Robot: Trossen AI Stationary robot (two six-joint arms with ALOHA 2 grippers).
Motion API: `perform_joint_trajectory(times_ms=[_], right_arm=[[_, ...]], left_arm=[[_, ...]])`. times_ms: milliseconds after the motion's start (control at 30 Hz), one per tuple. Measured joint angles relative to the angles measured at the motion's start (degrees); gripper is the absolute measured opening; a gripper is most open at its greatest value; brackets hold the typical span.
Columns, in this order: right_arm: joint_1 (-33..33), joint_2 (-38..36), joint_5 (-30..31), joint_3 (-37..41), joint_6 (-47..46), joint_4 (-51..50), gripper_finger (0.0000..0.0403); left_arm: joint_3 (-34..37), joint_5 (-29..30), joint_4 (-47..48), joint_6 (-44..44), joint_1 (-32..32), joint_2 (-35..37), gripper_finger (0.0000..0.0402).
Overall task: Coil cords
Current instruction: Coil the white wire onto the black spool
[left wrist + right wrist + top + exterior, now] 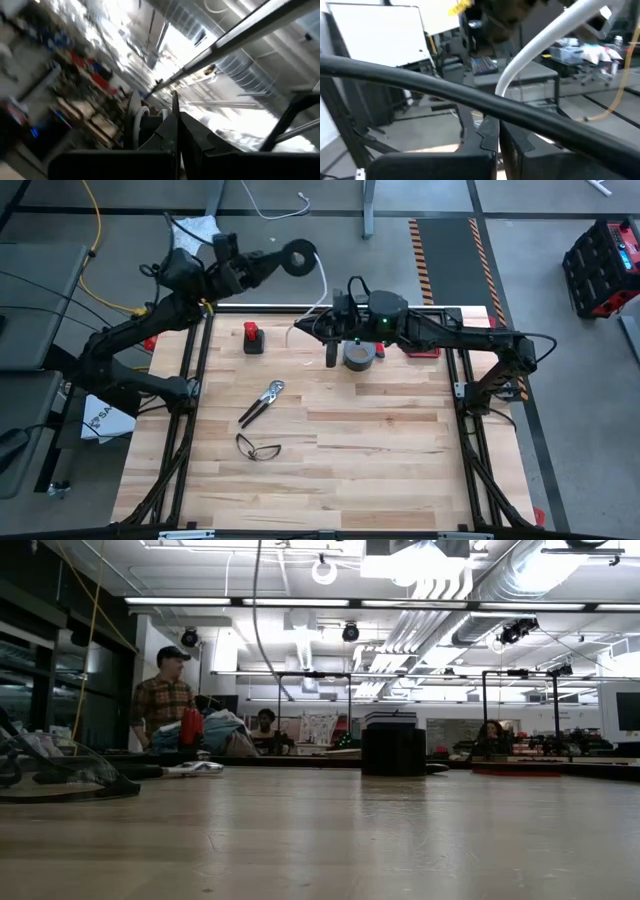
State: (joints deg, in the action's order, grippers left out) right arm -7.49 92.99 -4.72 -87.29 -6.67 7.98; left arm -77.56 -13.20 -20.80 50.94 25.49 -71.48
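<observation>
Wooden planks make up the tabletop (pixel 380 460), framed by black rails, with grey floor all round it. Nearest lie safety glasses (pixel 258 447), then pliers (pixel 262 402) a little farther in, both left of centre and apart from everything else. Farther still a small red and black item (pixel 253 338) stands near the far left edge, and a grey tape roll (pixel 359 356) sits near the far middle, under the right arm.

That arm reaches in from the right, its right claw (pixel 331 352) just left of the tape roll. Its wrist view shows the fingers (pixel 490 135) pressed almost together with the white cord (pixel 555 35) rising from between them, so it looks to be pinching the cord short of its free end.

Farthest off, beyond the far edge, the left claw (pixel 283 260) is raised over the floor and clamped on the black spool (pixel 299 257). The cord (pixel 320 290) runs from the spool down and back toward the right claw in a loose curve.

The spool is small, rigid and probably light, so a grip across its rim or flat faces should hold well. The cord is thin, limp and smooth-looking; it would likely slip through a loose pinch and spring off the spool if slack, so it is best held close to the end and kept lightly taut while winding.
</observation>
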Motion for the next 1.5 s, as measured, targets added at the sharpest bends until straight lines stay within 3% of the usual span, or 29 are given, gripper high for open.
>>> perform_joint_trajectory(times_ms=[233, 667, 867, 1033, 1167, 1300, 1500], right_arm=[[0.9, 0.5, -1.8, 0.0, 0.1, 4.8, 0.0], [2.7, 1.9, -2.4, -5.0, 5.4, 1.9, 0.0001], [2.8, 2.1, -2.5, -5.0, 5.8, 2.7, 0.0001], [2.8, 2.0, -2.9, -5.0, 5.9, 4.1, 0.0001], [2.8, 2.0, -2.9, -5.0, 5.9, 4.3, 0.0], [2.8, 1.9, -3.0, -5.1, 5.2, 7.2, 0.0], [3.4, 1.9, -4.3, -5.1, 4.8, 8.1, 0.0]], left_arm=[[0.0, 0.5, 0.2, 11.4, -3.5, -1.4, 0.0], [0.0, 5.3, 3.6, 20.9, -6.4, -2.7, 0.0], [0.0, 2.5, 2.9, 29.2, -9.4, -3.9, 0.0], [0.0, 2.3, 2.0, 31.6, -11.1, -3.6, 0.0], [-0.1, -1.4, -1.1, 33.6, -11.7, -3.6, 0.0], [-0.9, -5.8, -1.2, 34.2, -12.9, -3.5, 0.0], [-1.7, -5.2, -1.3, 31.7, -13.0, -3.5, 0.0]])
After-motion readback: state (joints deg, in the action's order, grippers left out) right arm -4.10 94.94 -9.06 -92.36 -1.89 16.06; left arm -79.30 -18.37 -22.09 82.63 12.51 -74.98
